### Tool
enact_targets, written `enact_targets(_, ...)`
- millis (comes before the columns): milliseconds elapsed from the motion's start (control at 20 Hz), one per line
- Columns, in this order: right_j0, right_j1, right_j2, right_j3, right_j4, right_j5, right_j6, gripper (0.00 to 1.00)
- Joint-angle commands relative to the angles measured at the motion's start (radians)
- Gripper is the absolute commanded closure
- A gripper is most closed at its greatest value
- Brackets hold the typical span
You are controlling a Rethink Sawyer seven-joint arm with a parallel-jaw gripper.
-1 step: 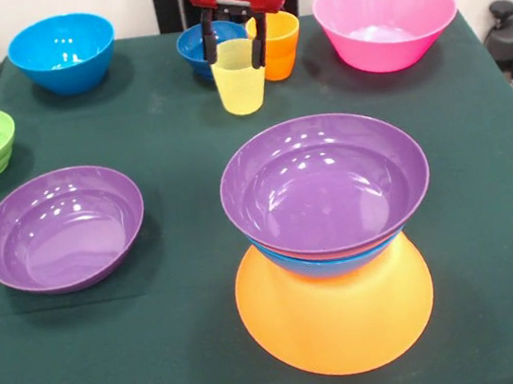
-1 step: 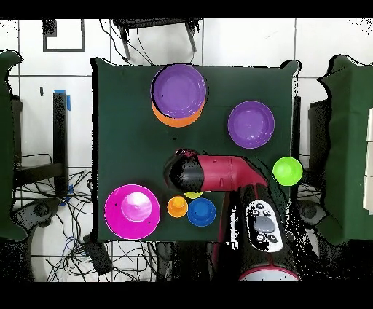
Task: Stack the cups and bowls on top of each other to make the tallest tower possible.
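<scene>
The two black jaws are open above the see-through yellow cup [image 1: 240, 77]. The smooth orange cup [image 1: 279, 44] stands just behind. Nearer, the tower [image 1: 330, 239] has a shiny purple bowl [image 1: 324, 182] on top.

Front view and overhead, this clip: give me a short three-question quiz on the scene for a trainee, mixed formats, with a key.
1. True or false: the gripper has its fingers on either side of the yellow cup.
2. Multiple choice: in the tower, which bowl is on top? A) the pink bowl B) a purple bowl C) the green bowl
3. Fill in: the orange cup stands between the small dark blue bowl and the ____ bowl.

Key: 1 false; 2 B, the purple bowl sits above a blue one on the upturned yellow-orange bowl; 3 pink.
</scene>
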Motion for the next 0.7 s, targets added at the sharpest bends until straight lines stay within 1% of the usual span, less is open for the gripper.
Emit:
enact_targets(50,0.016,0.085,0.014,0.096,0.053,-0.028,0.163,0.00)
enact_targets(200,0.029,0.097,0.007,0.109,0.060,-0.067,0.177,0.00)
enact_targets(550,0.065,0.106,-0.021,0.136,0.089,-0.089,0.207,0.00)
enact_targets(700,0.071,0.115,-0.030,0.141,0.094,-0.109,0.208,0.00)
